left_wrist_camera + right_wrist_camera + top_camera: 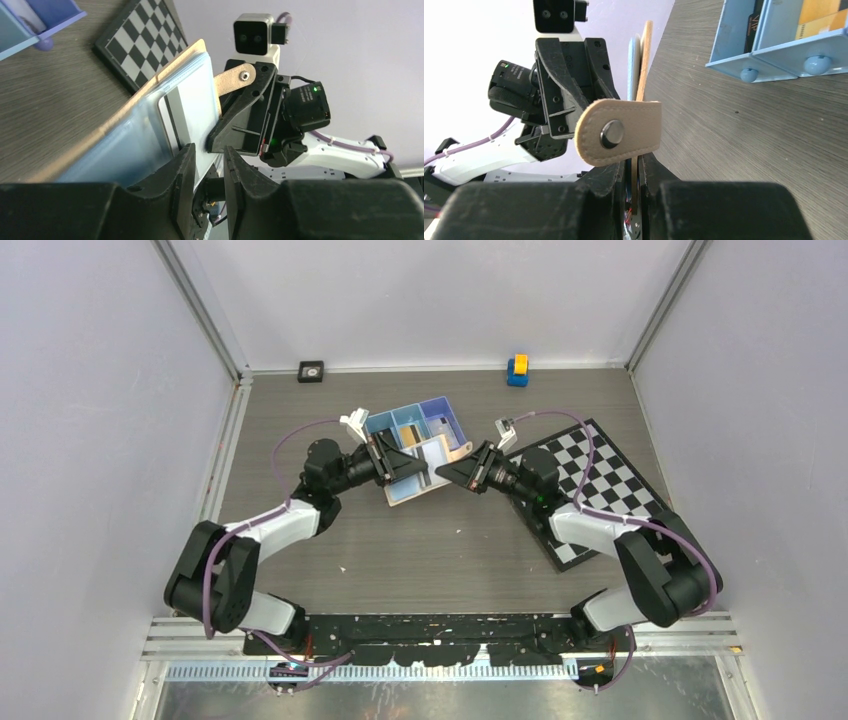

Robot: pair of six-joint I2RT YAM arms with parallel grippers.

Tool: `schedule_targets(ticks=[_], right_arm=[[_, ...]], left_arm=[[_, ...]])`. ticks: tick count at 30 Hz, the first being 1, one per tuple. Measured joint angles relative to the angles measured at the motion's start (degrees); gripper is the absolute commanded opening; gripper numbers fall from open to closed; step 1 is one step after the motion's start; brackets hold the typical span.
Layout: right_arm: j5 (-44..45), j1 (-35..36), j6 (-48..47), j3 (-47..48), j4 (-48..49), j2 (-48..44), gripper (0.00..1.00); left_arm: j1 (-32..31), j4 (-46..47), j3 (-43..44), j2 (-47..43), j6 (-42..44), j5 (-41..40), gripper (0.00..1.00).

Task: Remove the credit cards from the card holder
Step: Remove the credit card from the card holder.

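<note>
Both jaws on card holder (624,131) edges

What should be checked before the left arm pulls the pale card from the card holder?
1. Right gripper clamped on card holder edge: ok.
2. Snap tab undone: ok.
3. Left gripper closed on pale card: not yet.
4. Card gripped alone, without the clear sleeve: cannot tell.
5. Holder held off the table: ok.
6. Blue tray close by for drop-off: ok.
</note>
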Motion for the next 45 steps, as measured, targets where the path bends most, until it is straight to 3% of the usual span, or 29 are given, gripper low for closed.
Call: schedule_targets(ticks=[5,12,19,24,28,42,45], right_arm=[[1.8,0.0,-1.7,0.0,-3.2,-2.1,0.0],[2.1,0.0,-2.2,0.0,-3.1,-3.1,0.0],[2.1,0.0,-2.1,0.0,-2.7,-2.8,0.01],[2.1,-0.4,-2.1,0.7,-2.6,-2.4,0.12],[1.9,-0.5,-2.1,2.0,-2.7,-1.5,0.14],[0.5,-1.2,0.0,2.3,1.0,0.8,0.18],[-0.2,-1.1,0.3,2.3,1.2,1.2,0.24]], left_arm=[[0.0,-8.7,0.3,-3.9,4.0,-3.4,0.31],[0.0,-12.2,1.6,-4.3,5.6,-4.4,0.31],[0.0,-10.5,1.7,-3.3,4.7,-3.6,0.24],[0.4,-6.9,1.6,-2.1,3.1,-3.1,0.18],[0.9,-5.0,1.5,-1.9,2.7,-3.1,0.15],[1.3,-1.0,1.5,-0.1,0.7,-3.1,0.15],[1.3,0.0,1.5,0.3,0.1,-3.1,0.15]])
